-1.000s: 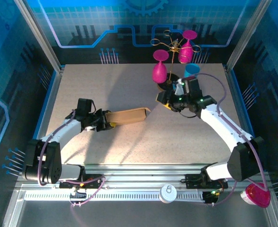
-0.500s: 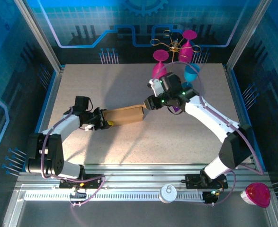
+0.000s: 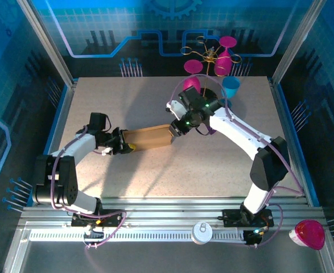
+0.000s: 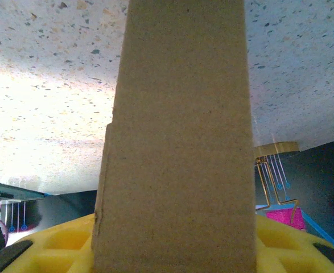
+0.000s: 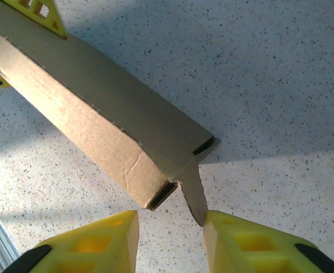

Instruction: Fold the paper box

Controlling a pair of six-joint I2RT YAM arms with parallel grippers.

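Flap-tucking, I judge: left claw [image 3: 123, 146] grips the paper box [image 3: 148, 138], right claw [image 5: 170, 227] gapes around its loose end tab [image 5: 193, 187]; next I'd pinch and fold it in

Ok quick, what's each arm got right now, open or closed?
Left end effector: closed on the paper box.
Right end effector: open, at the box's loose flap, not gripping.

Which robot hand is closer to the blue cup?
Right. The right gripper is at the right end of the paper box, near the blue cup; the left gripper holds its left end, farther off.
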